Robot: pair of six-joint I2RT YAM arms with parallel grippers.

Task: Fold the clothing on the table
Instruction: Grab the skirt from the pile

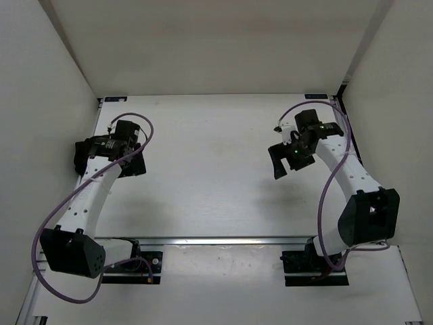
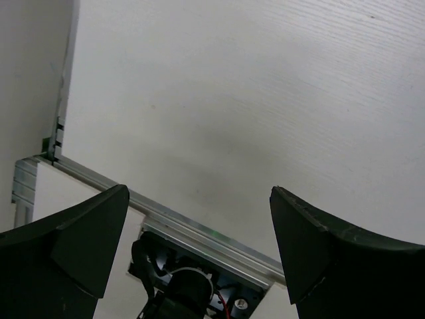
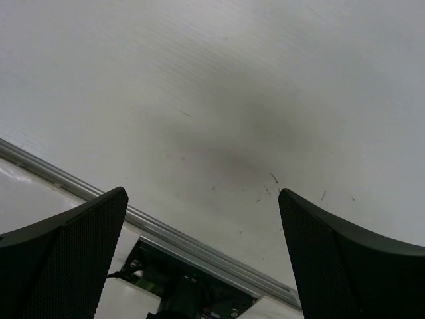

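Where the plain black soft fabric clothing lies cannot be told; no view shows it for certain. The large flat white matte table bears faint specks and scratches, and a silver metal rail runs across its near side. The left pincer hangs over the table's left side, its jaws spread fully wide and holding nothing. The right pincer hangs over the right side, its jaws equally wide and empty.

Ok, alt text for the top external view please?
Two white robot arms reach over a white table, left gripper at its left edge, right gripper near its right edge, both open and holding nothing. No clothing can be made out.
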